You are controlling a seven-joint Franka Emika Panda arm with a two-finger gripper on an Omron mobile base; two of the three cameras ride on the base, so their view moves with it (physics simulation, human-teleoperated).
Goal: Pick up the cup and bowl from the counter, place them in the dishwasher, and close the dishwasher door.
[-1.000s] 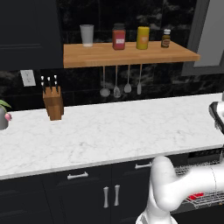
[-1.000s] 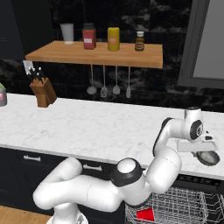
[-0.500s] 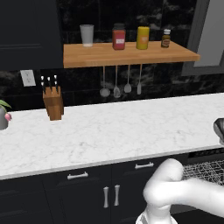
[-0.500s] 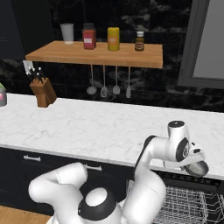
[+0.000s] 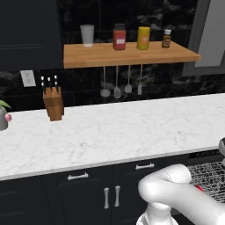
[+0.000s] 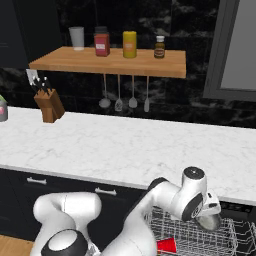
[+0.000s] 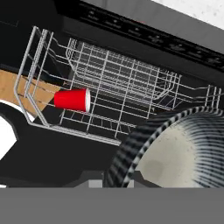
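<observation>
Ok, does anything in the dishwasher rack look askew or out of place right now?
The red cup lies tipped on its side in the wire rack rather than upright. The striped bowl isn't in the rack yet.

**Arm bent low, gripper closed on a bowl**

The white arm is folded forward from its base and reached down to the right. The gripper (image 6: 210,220) is pointed downward at the arm's end and is closed on the rim of a striped bowl (image 7: 175,151), which is held tilted.
</observation>
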